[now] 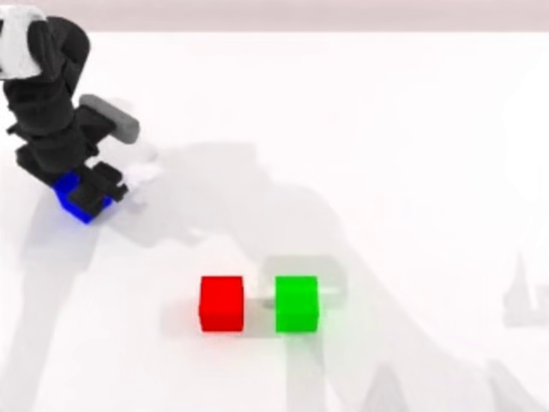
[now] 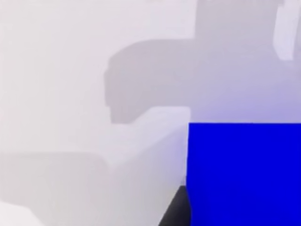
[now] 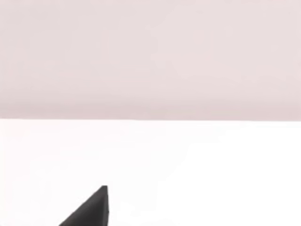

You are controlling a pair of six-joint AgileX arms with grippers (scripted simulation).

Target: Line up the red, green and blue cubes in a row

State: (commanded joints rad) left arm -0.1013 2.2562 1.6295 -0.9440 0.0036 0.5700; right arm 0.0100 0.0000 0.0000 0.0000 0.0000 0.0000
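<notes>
The blue cube (image 1: 69,192) sits at the table's far left, between the black fingers of my left gripper (image 1: 86,197), which is shut on it. Seen from the left wrist, the blue cube (image 2: 244,174) fills the frame's corner, with one dark finger (image 2: 178,211) pressed against its side. The red cube (image 1: 221,302) and the green cube (image 1: 297,302) stand side by side near the middle front, a small gap between them. My right arm does not show in the top view. The right wrist view holds only one dark fingertip (image 3: 93,211) over bare white table, nothing against it.
The white table (image 1: 386,129) carries grey arm shadows running from the left arm toward the green cube. Its back edge meets a pale wall (image 3: 150,56).
</notes>
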